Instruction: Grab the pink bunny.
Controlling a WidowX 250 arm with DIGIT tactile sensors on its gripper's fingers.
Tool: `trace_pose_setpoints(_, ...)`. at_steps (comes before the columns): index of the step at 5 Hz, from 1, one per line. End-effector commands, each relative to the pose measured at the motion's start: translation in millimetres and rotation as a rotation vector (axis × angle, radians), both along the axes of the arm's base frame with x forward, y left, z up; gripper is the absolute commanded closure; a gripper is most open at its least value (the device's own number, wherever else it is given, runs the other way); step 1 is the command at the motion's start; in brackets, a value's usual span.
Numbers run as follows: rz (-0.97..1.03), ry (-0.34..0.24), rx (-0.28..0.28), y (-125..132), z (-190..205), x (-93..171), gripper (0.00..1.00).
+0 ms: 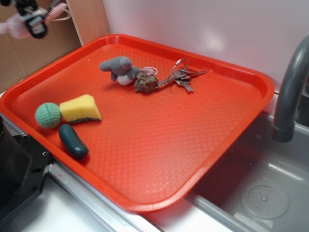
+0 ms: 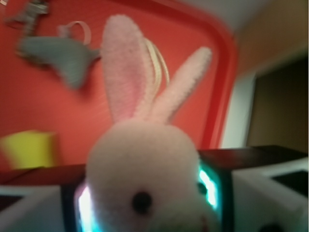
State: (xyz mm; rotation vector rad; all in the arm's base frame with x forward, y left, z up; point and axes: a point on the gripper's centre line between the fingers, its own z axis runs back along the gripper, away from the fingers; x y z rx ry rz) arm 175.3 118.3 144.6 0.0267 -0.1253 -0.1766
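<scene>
The tool [image 1: 35, 21] is clenched on the pink bunny [image 2: 149, 179], holding it in the air beyond the far left corner of the red tray [image 1: 231, 145], where the grey plush toy [image 1: 120, 68] and yellow sponge [image 1: 81, 108] lie.

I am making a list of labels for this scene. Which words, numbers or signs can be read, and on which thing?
None can be read in either view.
The keys are too small to show any stamping.
The bunny, held in the gripper, shows no tag.
The sponge, ball and tray are plain.
</scene>
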Motion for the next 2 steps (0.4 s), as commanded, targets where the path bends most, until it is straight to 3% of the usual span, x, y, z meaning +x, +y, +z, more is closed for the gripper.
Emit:
trace_pose_setpoints(1,0.175,-0.036,0.035,-17.8,27.0,-4.4,1.00)
trace_pose_setpoints(2,0.155,-0.006,-0.002,-11.7,20.3,2.9,1.00)
